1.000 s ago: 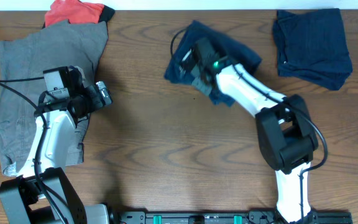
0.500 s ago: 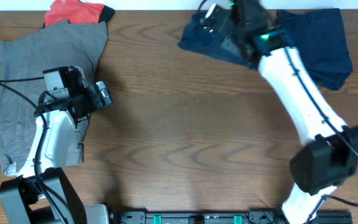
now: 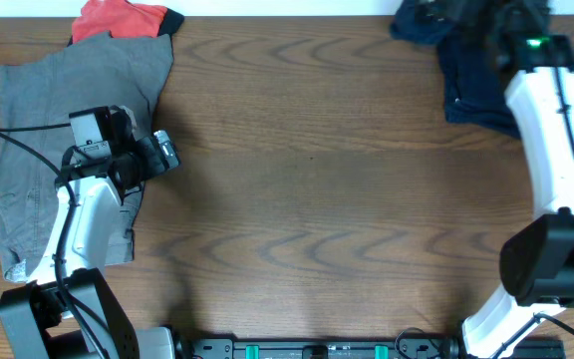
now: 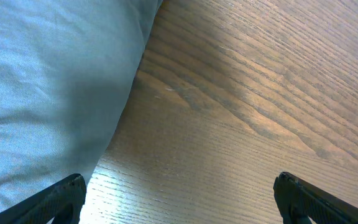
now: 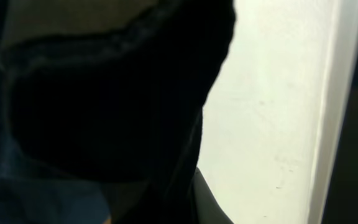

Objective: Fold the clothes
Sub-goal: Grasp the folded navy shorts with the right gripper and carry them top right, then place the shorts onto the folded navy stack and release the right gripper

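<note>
**Q:** Where are the clothes, and what has hold of them?

**A:** In the overhead view, the right gripper (image 3: 463, 17) is at the upper right edge of the frame. A bunched navy bundle (image 3: 419, 22) sits at its tip. Just below it, the folded navy shorts (image 3: 476, 95) lie on the table (image 3: 307, 179). Dark cloth fills much of the right wrist view and hides the fingers, so I cannot tell how tightly they are closed. The way the bundle gathers at the tip suggests a grip.

**Q:** And the other arm?

**A:** The left gripper (image 4: 179, 202) is spread wide with nothing between its fingers. It hangs over bare wood beside the grey shorts (image 3: 38, 110) at the left of the frame. A red-orange garment (image 3: 118, 18) lies at the upper left.

**Q:** What could go wrong from here?

**A:** The bundle is at the table's far edge, and the right wrist view shows a pale surface (image 5: 272, 93) just past the cloth. If the bundle is let go here, part of it could slide off the back. It is also crumpled. Set on the folded shorts as it is, it would make a lumpy heap, and trailing cloth could drag the neat pile askew. Because the cloth covers much of the camera's view, it is hard to judge where the bundle would land.
</note>
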{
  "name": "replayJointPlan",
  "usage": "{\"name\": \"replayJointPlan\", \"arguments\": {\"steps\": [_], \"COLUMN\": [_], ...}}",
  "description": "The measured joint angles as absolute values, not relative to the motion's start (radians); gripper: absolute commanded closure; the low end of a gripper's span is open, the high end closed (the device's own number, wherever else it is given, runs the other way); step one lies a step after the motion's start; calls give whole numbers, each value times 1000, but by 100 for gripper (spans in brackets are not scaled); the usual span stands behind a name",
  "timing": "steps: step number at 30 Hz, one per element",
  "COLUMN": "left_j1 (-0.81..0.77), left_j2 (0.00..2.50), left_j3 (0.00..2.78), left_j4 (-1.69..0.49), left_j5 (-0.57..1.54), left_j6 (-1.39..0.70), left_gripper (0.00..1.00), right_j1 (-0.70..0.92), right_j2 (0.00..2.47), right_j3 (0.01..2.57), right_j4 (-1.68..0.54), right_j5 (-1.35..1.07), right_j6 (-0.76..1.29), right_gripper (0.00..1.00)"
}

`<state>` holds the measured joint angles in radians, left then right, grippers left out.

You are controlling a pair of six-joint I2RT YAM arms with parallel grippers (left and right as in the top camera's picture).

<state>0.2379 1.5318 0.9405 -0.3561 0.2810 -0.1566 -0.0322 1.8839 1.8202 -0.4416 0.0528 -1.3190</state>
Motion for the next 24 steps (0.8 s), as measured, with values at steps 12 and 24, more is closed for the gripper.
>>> {"name": "replayJointPlan", "arguments": {"steps": [12, 24], "left_j1": [238, 238], "left_j2": [1532, 1532], "left_j3": [941, 941], "left_j4": [-356, -345], "left_j5": [281, 281], "left_j6": [-157, -157], "left_gripper": [2, 2], "right_j1": [-295, -308], "right_j2": [1908, 2072], "right_j3": [1821, 1821], "right_j4": [-273, -210], "right_j5": [-304, -376], "right_j6": [-1377, -1378], "right_gripper": [99, 99]}}
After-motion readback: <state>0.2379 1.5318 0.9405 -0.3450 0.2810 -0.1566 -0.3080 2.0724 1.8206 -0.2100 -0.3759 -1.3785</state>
